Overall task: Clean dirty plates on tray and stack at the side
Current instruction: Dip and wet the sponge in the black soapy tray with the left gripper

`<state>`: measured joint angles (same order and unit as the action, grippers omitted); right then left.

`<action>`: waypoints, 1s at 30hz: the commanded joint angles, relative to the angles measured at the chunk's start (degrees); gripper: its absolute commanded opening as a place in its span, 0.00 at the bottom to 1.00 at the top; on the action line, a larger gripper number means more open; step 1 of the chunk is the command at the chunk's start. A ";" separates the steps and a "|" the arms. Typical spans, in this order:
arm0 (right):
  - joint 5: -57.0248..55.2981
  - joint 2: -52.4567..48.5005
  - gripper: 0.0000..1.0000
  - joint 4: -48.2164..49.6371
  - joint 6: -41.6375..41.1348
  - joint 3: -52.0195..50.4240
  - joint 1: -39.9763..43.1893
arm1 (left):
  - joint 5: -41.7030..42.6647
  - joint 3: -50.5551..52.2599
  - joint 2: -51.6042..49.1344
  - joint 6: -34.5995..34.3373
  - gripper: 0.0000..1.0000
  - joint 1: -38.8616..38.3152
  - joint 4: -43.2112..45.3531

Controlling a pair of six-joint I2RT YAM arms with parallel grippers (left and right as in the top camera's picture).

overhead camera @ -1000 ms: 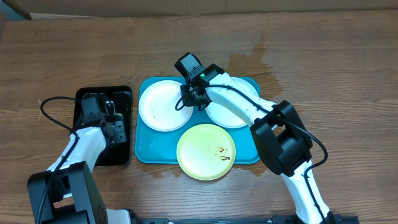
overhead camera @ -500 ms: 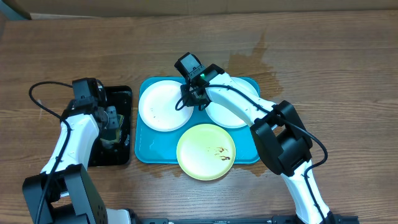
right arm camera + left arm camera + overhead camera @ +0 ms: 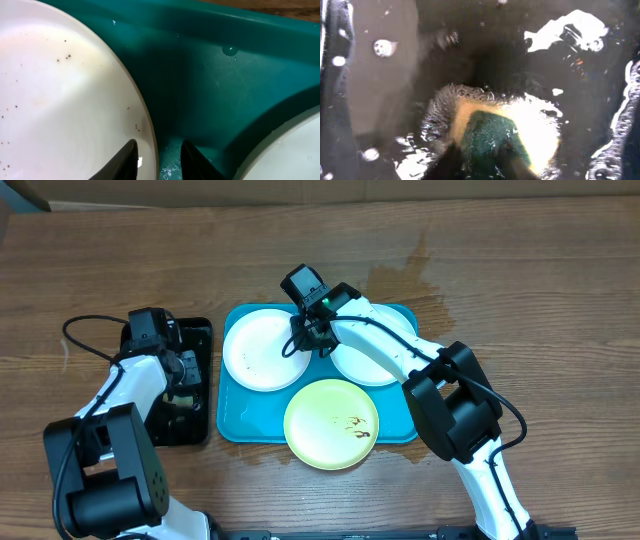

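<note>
Three plates lie on the turquoise tray (image 3: pixel 236 420): a white plate (image 3: pixel 255 352) at the left, a white plate (image 3: pixel 352 368) at the right partly under my right arm, and a yellow-green plate (image 3: pixel 331 423) with brown smears in front. My right gripper (image 3: pixel 303 345) (image 3: pixel 159 150) is part open around the left white plate's (image 3: pixel 65 90) right rim, one finger on the speckled plate, the other outside the rim over the tray floor (image 3: pixel 225 90). My left gripper (image 3: pixel 180 375) (image 3: pixel 482 162) is down in the black tray, shut on a foamy green-and-yellow sponge (image 3: pixel 495 132).
The black tray (image 3: pixel 202 332) holds soapy water and sits just left of the turquoise tray. A wet stain (image 3: pixel 405 275) marks the wooden table behind the tray. The left arm's cable (image 3: pixel 85 330) loops over the table at the left.
My left arm moved a little in the black tray, still holding the sponge. The right arm and all three plates have stayed put.
</note>
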<state>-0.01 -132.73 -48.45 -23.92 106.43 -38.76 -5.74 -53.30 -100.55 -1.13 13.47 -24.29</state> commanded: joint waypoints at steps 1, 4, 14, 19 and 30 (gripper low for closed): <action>-0.39 -0.48 0.30 0.35 0.17 -0.31 -0.33 | -2.67 1.03 -4.35 -0.13 0.12 0.50 -0.52; -0.39 -0.48 0.30 0.39 0.17 -0.31 -0.33 | -4.11 -1.49 -2.56 -0.13 0.19 0.48 -2.69; -0.39 -0.48 0.37 0.52 0.17 -0.31 -0.33 | -4.26 -6.10 4.72 -0.66 0.62 0.33 -11.76; -2.14 -0.35 0.37 1.62 0.24 0.96 -0.04 | -2.71 -5.99 4.57 -0.61 0.57 0.33 -14.47; 1.18 -0.39 0.23 0.87 1.25 -0.55 -0.39 | -0.11 -4.59 4.55 -0.63 0.59 0.33 -15.85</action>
<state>-0.64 -132.73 -48.34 -22.83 107.11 -38.74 -7.11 -58.33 -96.86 -1.39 13.98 -40.64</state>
